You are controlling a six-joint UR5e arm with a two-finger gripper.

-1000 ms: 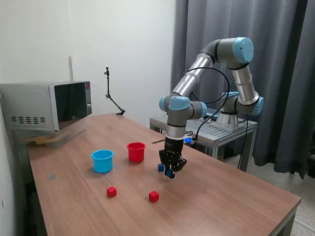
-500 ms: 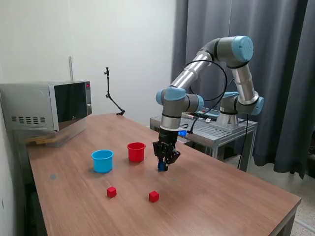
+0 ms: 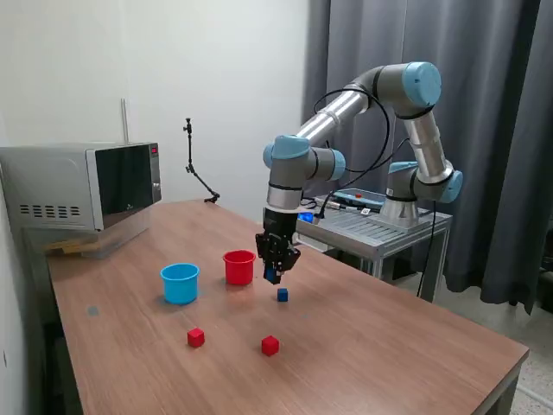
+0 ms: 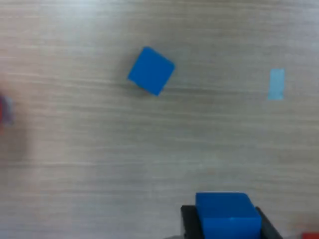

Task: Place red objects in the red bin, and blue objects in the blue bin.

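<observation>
My gripper point(image 3: 273, 275) is shut on a dark blue cube point(image 4: 227, 214) and holds it above the table, just to the exterior view's right of the red cup point(image 3: 239, 266). The held cube shows as a blue speck between the fingertips point(image 3: 273, 277). A second dark blue cube point(image 3: 282, 295) lies on the table below the gripper; it also shows in the wrist view point(image 4: 151, 70). The light blue cup point(image 3: 180, 283) stands to the exterior view's left of the red cup. Two red cubes point(image 3: 196, 337) point(image 3: 270, 345) lie nearer the front.
A microwave point(image 3: 82, 185) stands at the back of the exterior view's left. A thin black stand point(image 3: 197, 169) rises at the table's far edge. A metal cart point(image 3: 371, 226) with the arm's base is behind the table. A pale blue tape mark point(image 4: 277, 83) is on the wood.
The gripper has risen and moved toward the exterior view's left with the blue cube, from beside the other blue cube to next to the red cup.
</observation>
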